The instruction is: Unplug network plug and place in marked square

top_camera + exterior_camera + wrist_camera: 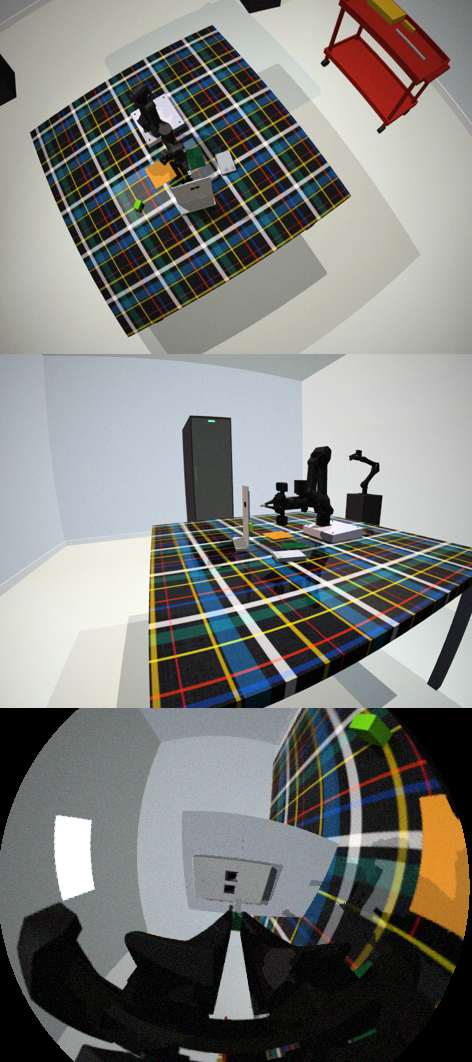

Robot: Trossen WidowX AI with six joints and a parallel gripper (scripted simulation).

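Observation:
The grey upright panel [192, 196] [245, 517] [200, 839] stands on the plaid table, with two small dark socket holes [230, 881] in its face. My gripper [188, 174] [263, 505] [236, 915] reaches level towards the panel and stops a short gap away from it. It is shut on the small plug [236, 919], which shows only as a tiny green bit at the fingertips, clear of the sockets. A flat orange square [160, 173] [279, 535] [440, 863] and a flat dark green square [195, 157] [294, 545] lie on the table below the arm.
A low grey slab [225, 161] [288, 555] lies right of the green square. A small bright green cube [138, 205] [370, 728] sits left of the panel. The arm's white base plate [169, 110] [332, 530] is behind. A red cart [385, 57] stands off the table.

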